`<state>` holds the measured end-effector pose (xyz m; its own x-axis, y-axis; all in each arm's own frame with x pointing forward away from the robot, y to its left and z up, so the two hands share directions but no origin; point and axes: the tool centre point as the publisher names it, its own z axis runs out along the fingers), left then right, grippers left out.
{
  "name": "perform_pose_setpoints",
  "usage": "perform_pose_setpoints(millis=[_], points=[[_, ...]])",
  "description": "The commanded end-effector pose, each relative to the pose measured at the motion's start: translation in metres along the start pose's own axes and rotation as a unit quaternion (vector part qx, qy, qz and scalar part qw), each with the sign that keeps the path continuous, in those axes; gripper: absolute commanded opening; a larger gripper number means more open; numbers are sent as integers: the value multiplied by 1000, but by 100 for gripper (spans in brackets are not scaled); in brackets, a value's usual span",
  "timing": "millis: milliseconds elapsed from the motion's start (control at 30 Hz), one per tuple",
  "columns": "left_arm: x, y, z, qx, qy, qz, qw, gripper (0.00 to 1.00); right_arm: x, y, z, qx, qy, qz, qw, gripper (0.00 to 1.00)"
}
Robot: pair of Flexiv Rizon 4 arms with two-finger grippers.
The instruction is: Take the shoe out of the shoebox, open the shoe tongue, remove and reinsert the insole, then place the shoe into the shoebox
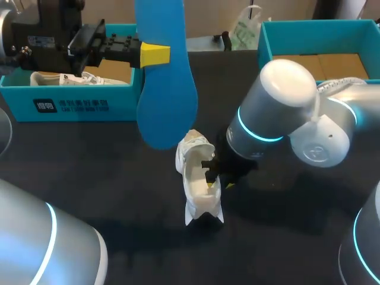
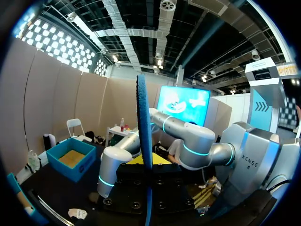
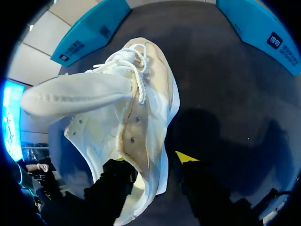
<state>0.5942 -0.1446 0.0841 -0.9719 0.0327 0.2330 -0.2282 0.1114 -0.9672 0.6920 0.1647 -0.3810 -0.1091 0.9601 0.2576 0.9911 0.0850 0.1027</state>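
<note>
On the dark desk (image 1: 119,178), near its middle, a white shoe (image 1: 199,190) lies flat on its sole with its opening turned upward. The right end effector (image 1: 217,178) is opening around the shoe's side wall, one finger inside and one outside. In the right wrist view the tongue (image 3: 75,96) is folded out, away from the laces (image 3: 134,66).

Above the desk's far left part, the left end effector (image 1: 155,53) holds a blue insole (image 1: 169,101) well clear of the surface, gripped near its upper half. The insole hangs lengthwise, its rounded end just above the shoe. In the left wrist view it shows edge-on, running straight out from the fingers.

At the far left corner sits a teal shoebox (image 1: 71,107), with a second white shoe (image 1: 65,78) lying inside. Its front wall carries dark print and a small logo. At the far right corner another teal shoebox (image 1: 267,44) shows a bare cardboard floor.

Dark open surface lies between the two boxes and along the near edge, broken only by the arms' shadows.
</note>
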Motion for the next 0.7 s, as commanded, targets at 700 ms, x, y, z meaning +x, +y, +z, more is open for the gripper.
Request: perform_pose_setpoints(millis=[700], points=[[-2, -1, 2, -1, 1, 0, 1000, 0, 2, 7, -68, -26, 92, 16, 995, 100]])
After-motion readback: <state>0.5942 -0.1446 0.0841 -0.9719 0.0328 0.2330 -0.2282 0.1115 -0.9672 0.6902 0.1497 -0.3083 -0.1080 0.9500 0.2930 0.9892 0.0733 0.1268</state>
